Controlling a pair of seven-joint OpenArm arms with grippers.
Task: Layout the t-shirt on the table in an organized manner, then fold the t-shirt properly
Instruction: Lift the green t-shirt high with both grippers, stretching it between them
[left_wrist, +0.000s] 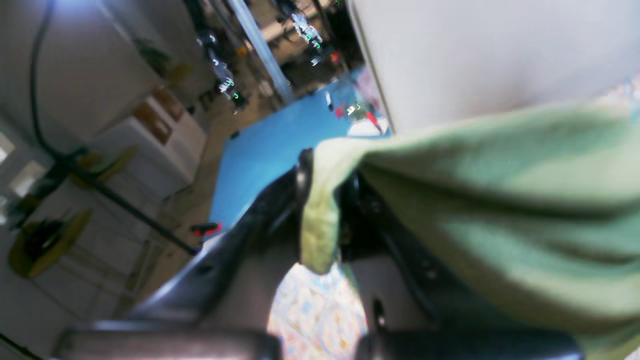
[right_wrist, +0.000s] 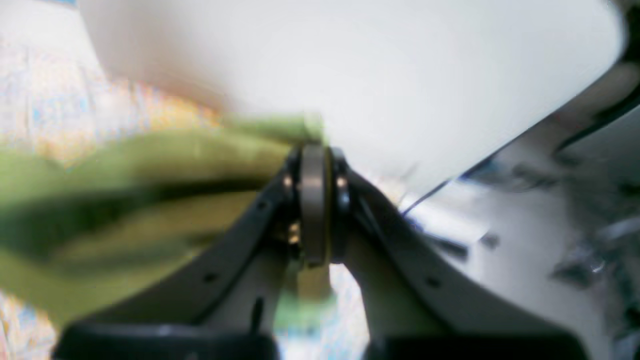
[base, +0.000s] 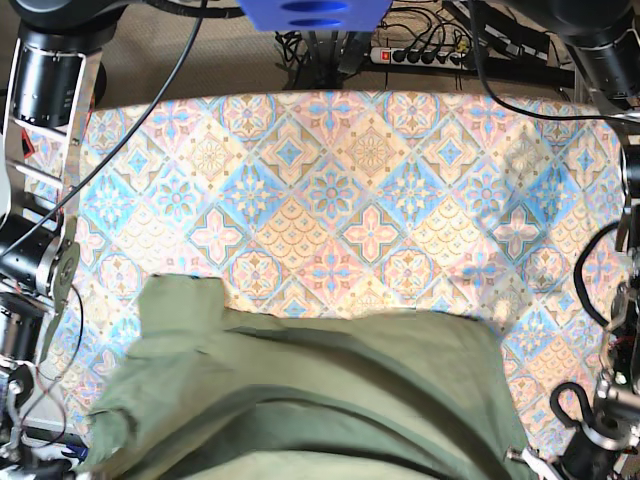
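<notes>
You could read no brand, label or writing on the t-shirt (base: 300, 400) in any view; both wrist views were blurred.

The t-shirt lay at the near edge of the bench (base: 330, 200), bunched in long soft folds that ran across from side to side. Its far hem made a rough line, with one sleeve-like corner raised on the left of the base view. The cloth was plain olive-green, matte and wrinkly. Your bench cover showed diamond tiles with flower shapes in blue, pink and cream, and most of it was bare beyond the shirt.

Your left hand (left_wrist: 320, 210) was clenched on a pale green edge of the t-shirt (left_wrist: 500, 200), which passed between the dark fingers and stretched away to the right of that view. Your right hand (right_wrist: 314, 210) was also clenched on the t-shirt (right_wrist: 125, 210): a thin green strip came out above and below the closed tips, and the rest of the cloth hung to the left.

Behind the bench, a power strip (base: 420, 55) with black cables (base: 320, 45) lay on the floor. Black cables also ran along both arms at the sides of the base view.
</notes>
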